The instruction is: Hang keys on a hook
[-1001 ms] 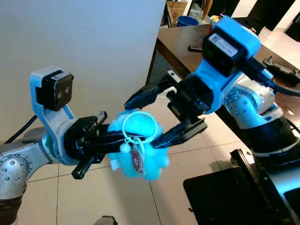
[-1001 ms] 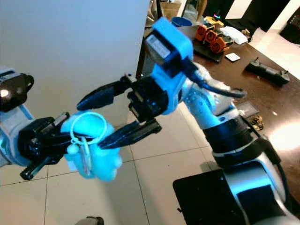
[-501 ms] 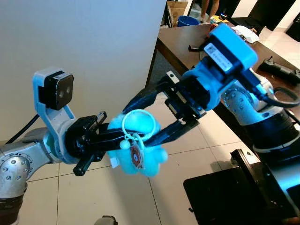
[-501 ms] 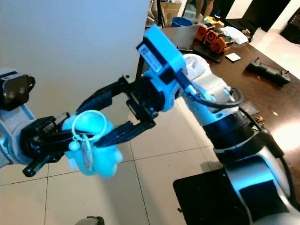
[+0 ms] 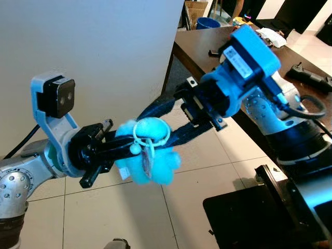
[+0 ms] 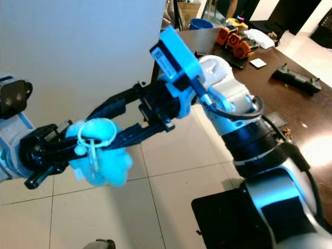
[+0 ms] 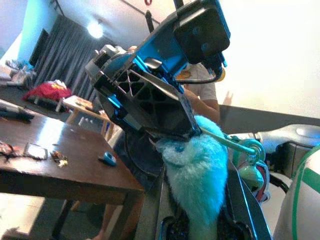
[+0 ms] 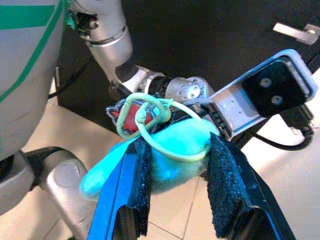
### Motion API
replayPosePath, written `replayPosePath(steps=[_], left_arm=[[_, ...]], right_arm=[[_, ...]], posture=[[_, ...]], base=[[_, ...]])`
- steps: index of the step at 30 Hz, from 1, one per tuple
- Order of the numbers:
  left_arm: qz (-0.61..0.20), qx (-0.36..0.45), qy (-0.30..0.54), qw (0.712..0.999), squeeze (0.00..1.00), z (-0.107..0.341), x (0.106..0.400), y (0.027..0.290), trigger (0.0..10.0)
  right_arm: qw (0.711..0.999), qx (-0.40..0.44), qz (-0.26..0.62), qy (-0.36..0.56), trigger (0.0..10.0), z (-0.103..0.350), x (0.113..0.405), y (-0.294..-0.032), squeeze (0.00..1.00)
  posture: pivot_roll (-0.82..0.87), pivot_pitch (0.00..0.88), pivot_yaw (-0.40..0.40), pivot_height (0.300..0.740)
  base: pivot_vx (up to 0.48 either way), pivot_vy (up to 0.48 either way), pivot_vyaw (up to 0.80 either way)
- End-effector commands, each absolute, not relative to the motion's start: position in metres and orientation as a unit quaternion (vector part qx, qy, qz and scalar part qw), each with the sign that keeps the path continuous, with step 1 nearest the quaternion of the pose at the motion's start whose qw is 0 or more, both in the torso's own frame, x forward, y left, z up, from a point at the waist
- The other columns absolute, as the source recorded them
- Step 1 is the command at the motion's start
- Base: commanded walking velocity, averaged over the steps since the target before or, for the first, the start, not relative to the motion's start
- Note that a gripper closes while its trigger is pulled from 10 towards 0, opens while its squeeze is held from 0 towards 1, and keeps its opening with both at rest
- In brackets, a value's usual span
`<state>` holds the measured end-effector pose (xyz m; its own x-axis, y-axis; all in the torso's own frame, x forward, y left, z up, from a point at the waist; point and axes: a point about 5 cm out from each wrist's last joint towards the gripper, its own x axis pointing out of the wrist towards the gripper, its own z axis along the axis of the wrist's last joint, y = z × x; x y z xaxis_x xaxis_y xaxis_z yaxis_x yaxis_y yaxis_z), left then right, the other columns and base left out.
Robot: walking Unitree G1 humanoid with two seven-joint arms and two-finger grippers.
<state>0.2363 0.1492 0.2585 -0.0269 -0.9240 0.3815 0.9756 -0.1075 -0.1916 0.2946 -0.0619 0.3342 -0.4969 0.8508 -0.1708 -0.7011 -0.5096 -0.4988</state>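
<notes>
A fluffy light-blue plush keychain (image 5: 150, 158) with a pale green ring (image 5: 152, 132) and a small reddish tag hangs in mid-air before a white wall. My left gripper (image 5: 120, 150) comes in from the left and is shut on the plush's near end. My right gripper (image 5: 157, 129) reaches in from the right, with its long black fingers drawn in on either side of the plush. In the right wrist view the pads (image 8: 223, 185) press against the plush (image 8: 175, 150), and the ring (image 8: 150, 132) lies on top. The left wrist view shows the plush (image 7: 197, 172) under the right gripper's housing.
The white wall (image 5: 88, 41) stands close behind the grippers. A dark brown table (image 6: 270, 57) at the right carries orange tools (image 6: 234, 35) and a remote. A blue bucket (image 5: 208, 22) stands beyond it. A black box (image 5: 249, 218) sits on the tiled floor at lower right.
My right gripper's fingers have narrowed from wide open to pressing on the plush. The plush and left gripper shifted slightly left and up.
</notes>
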Motion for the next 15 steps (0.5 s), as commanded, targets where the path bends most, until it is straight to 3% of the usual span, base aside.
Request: replayPosePath(steps=[1, 11, 12, 15], left_arm=[[-0.755, -0.197, -0.061, 0.623, 0.00, 0.2625, 0.2265, 0.1338, 10.0], [-0.753, -0.196, -0.063, 0.624, 0.00, 0.2625, 0.2264, 0.1344, 10.0], [-0.753, -0.197, -0.065, 0.624, 0.00, 0.2625, 0.2267, 0.1344, 10.0], [-0.753, -0.197, -0.065, 0.624, 0.00, 0.2624, 0.2269, 0.1342, 10.0]], right_arm=[[0.472, -0.218, 0.835, -0.183, 10.0, 0.3356, 0.3004, -0.0634, 0.00], [0.486, -0.201, 0.826, -0.204, 10.0, 0.3439, 0.3037, -0.0612, 0.00], [0.488, -0.198, 0.825, -0.203, 10.0, 0.3445, 0.3042, -0.0602, 0.09], [0.491, -0.200, 0.823, -0.203, 10.0, 0.3441, 0.3048, -0.0595, 0.07]], posture=[[0.26, 0.014, -0.072, 0.740], [0.25, 0.017, -0.070, 0.740], [0.25, 0.018, -0.071, 0.740], [0.25, 0.021, -0.071, 0.740]], base=[[0.000, 0.000, 0.00], [0.000, 0.000, 0.00], [0.000, 0.000, 0.00], [0.000, 0.000, 0.00]])
